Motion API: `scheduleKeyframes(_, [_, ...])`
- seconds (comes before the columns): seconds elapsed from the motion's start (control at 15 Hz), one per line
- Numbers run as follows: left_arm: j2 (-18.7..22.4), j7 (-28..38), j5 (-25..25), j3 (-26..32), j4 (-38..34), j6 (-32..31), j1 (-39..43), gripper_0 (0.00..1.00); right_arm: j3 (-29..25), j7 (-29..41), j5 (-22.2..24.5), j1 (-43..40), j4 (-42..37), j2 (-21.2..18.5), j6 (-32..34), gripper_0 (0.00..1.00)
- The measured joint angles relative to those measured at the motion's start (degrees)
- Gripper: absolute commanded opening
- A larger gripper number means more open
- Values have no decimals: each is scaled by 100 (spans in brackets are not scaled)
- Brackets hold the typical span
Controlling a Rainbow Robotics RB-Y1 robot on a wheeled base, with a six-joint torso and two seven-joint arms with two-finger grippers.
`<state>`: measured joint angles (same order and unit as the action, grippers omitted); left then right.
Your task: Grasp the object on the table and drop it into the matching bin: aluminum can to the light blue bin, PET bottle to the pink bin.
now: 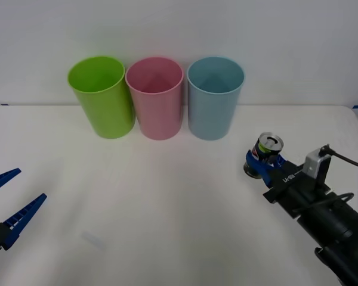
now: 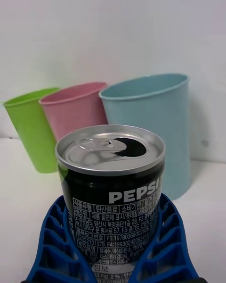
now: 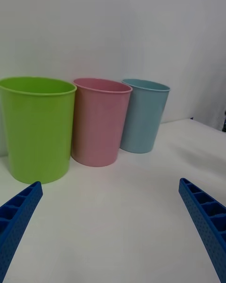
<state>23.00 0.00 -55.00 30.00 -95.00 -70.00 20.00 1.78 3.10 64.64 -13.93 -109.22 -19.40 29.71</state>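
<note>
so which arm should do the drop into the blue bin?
Right. The right gripper is shut on the can, close to the blue bin. The left gripper sits open at the table's near left, far from both.

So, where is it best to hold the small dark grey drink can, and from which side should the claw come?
Grip the small dark grey drink can around its round side wall, mid-height, coming level from the robot's side. It stands upright with its opened silver top up, so the sides offer parallel faces. The right claw is already closed on it this way; the left claw waits open.
</note>
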Motion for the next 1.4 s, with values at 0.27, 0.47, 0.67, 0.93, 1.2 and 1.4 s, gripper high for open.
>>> scheduleKeyframes(0.27, [0,0,0,0,0,0,0,100,25,768,165,52,-643,-261,-45,0])
scheduleKeyframes(0.47, [0,0,0,0,0,0,0,100,2,1299,333,333,-934,-505,-178,0])
scheduleKeyframes(0.67, [0,0,0,0,0,0,0,100,6,1910,792,817,-971,-582,-325,0])
scheduleKeyframes(0.93, [0,0,0,0,0,0,0,100,1,2448,1266,1537,-609,-533,-379,0])
scheduleKeyframes(1.2, [0,0,0,0,0,0,0,100,5,2485,1664,2440,181,-285,-379,0])
scheduleKeyframes(1.4, [0,0,0,0,0,0,0,100,-109,2510,2126,3042,851,54,-379,0])
